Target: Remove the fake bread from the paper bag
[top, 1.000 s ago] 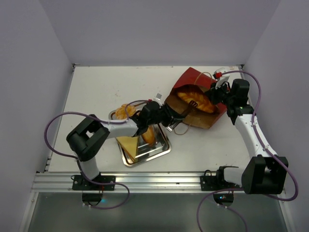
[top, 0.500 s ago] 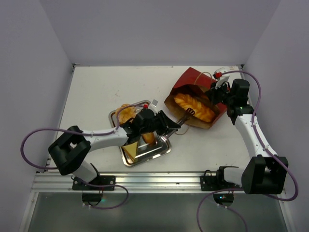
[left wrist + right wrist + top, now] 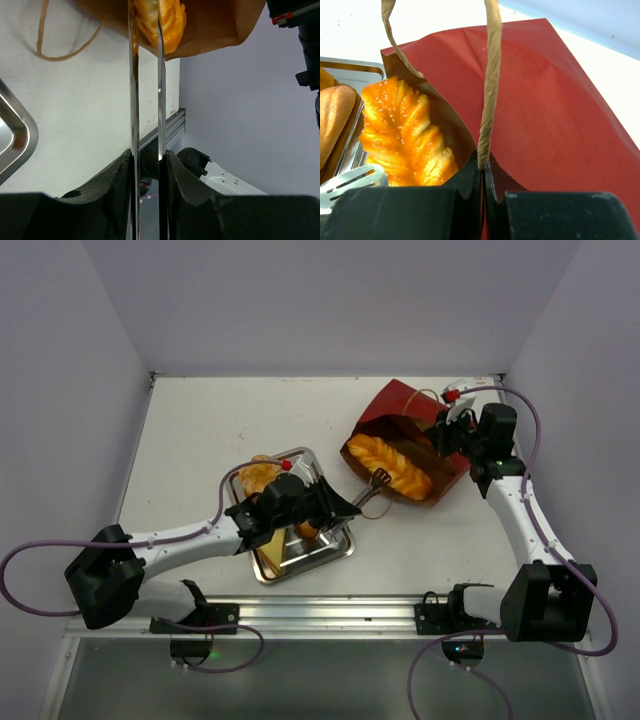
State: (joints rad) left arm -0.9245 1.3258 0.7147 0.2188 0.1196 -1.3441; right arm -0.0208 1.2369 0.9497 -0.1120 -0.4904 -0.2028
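The dark red paper bag (image 3: 405, 405) lies on its side, its brown mouth facing left. A golden braided loaf (image 3: 392, 466) lies in the mouth. My left gripper (image 3: 336, 505) is shut on metal tongs (image 3: 378, 480). The tong blades (image 3: 134, 100) reach the bag's opening, with the loaf's near side between their tips. My right gripper (image 3: 446, 436) is shut on the bag's tan string handle (image 3: 490, 75), above the red side (image 3: 555, 110). The loaf (image 3: 402, 135) and a tong tip (image 3: 350, 182) show in the right wrist view.
A silver tray (image 3: 335, 552) sits left of the bag with a round roll (image 3: 258, 476), a long loaf (image 3: 305, 531) and a pale wedge (image 3: 263, 553). A loose string handle (image 3: 60, 54) lies on the table. White walls enclose the table.
My left arm has drawn back toward the lower left, its elbow swinging far left. The tongs have pulled back and the braided loaf has slid toward the bag's mouth. The right arm holds still.
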